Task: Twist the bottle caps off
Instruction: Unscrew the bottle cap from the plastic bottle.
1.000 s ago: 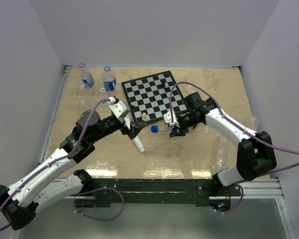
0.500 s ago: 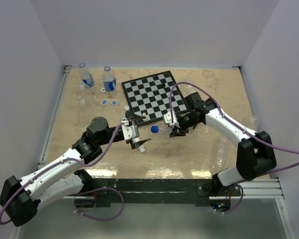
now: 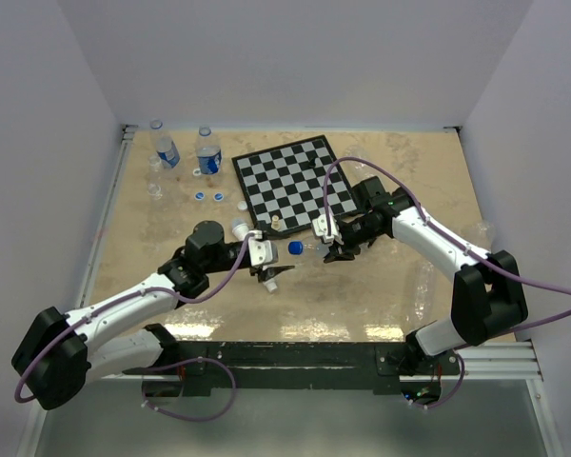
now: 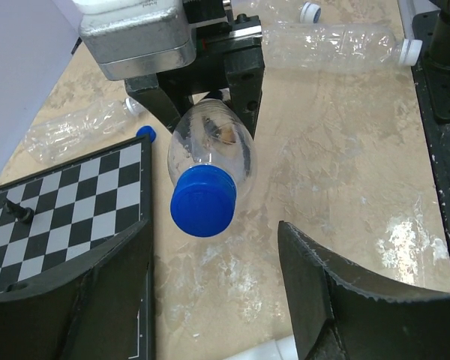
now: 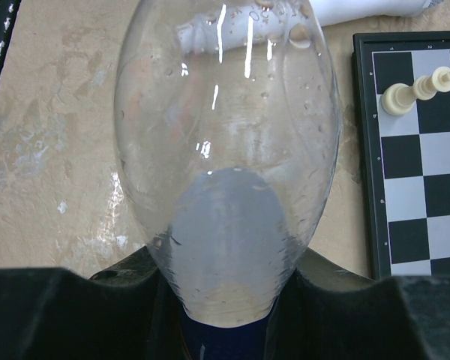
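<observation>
My right gripper [image 3: 331,246] is shut on a small clear bottle [image 5: 225,135] and holds it level well above the table, near the chessboard's front edge. Its blue cap [image 4: 203,200] points at my left gripper [image 4: 216,240]. The left jaws stand apart, one on each side, with the cap just ahead of the fingertips [image 4: 292,247] and touching neither. In the top view the cap [image 3: 295,248] sits between the left gripper [image 3: 278,257] and the right one. In the right wrist view the bottle's base fills the frame above my right gripper [image 5: 225,315].
A chessboard [image 3: 290,181] lies at the middle back with a pale piece [image 5: 416,90] on it. Two labelled bottles [image 3: 207,152] stand at the back left, loose caps [image 3: 207,196] near them. Empty clear bottles [image 4: 330,45] lie on the table. A white stick [image 3: 271,281] lies below the left gripper.
My left arm has swung round and brought its gripper rightward to face the blue cap, and its jaws have narrowed. The right arm and its bottle have not moved.
</observation>
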You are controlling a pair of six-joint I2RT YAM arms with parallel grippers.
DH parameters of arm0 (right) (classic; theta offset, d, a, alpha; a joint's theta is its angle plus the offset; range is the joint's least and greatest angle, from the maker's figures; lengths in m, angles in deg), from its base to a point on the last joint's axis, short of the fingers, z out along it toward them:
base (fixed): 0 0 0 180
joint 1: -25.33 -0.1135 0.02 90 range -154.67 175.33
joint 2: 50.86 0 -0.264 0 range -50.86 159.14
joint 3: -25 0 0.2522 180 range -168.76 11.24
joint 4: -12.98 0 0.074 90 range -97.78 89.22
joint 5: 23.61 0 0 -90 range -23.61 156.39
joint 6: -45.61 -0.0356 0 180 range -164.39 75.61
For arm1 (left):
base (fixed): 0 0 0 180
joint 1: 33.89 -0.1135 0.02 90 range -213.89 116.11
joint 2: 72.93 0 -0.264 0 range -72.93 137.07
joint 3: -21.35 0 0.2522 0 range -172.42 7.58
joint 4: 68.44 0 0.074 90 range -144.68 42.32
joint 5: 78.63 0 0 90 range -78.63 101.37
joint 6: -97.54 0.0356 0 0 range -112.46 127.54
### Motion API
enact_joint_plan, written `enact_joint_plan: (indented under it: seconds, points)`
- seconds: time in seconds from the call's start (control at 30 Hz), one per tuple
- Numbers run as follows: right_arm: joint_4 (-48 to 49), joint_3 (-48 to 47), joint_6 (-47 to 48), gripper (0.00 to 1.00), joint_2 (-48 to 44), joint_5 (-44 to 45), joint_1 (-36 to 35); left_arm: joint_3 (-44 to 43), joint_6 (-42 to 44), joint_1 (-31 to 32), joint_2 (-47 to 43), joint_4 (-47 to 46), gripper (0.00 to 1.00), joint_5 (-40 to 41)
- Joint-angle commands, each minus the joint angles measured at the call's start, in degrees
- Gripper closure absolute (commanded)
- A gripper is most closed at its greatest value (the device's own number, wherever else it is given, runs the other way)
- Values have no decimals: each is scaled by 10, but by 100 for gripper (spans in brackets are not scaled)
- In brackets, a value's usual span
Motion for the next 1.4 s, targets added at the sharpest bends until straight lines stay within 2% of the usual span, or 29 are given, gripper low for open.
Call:
enact_joint_plan:
  seconds: [0.0, 0.67, 1.37]
  points:
    - [-6, -6, 11, 93, 1, -11, -2, -26, -29, -3, -3, -57, 29, -10]
    - [-5, -6, 9, 93, 3, -10, -4, -30, -67, -4, 13, -78, 46, -8]
    - [-5, -6, 8, 92, 3, -9, -4, -28, -78, -4, 16, -85, 48, -8]
